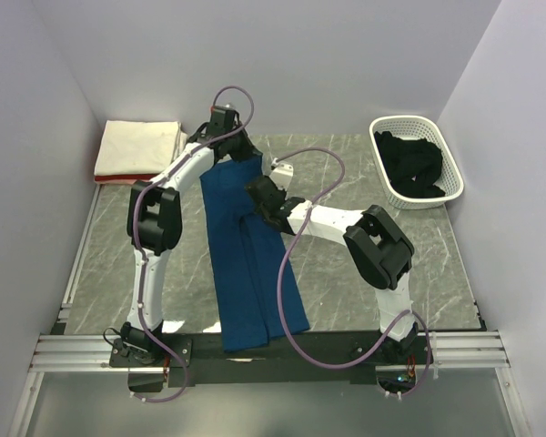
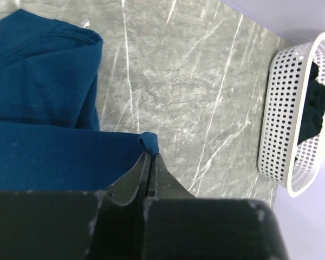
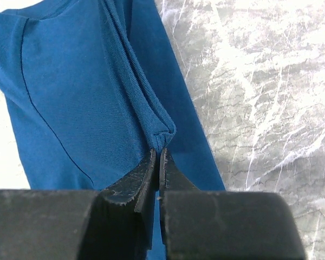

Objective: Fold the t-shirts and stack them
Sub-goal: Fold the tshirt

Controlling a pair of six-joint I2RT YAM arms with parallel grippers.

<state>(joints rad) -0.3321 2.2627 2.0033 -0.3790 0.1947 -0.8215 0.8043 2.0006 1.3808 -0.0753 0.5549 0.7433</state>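
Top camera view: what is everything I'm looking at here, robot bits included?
blue shirt: one, dark blue, folded into a long strip down the middle of the table, its near end over the table's edge
cream shirt: one, cream-white, folded, far left corner, on top of the red shirt
red shirt: one, pink-red, only its edge showing
basket: one, white lattice plastic, far right corner
black cloth: a heap, count unclear, in the basket
table: one, grey marbled
cables: two, purple, looping along the arms
arms: two, white and black, bolted at the near edge
left gripper: black, shut on the blue shirt's far end
right gripper: black, shut on a fold of the blue shirt
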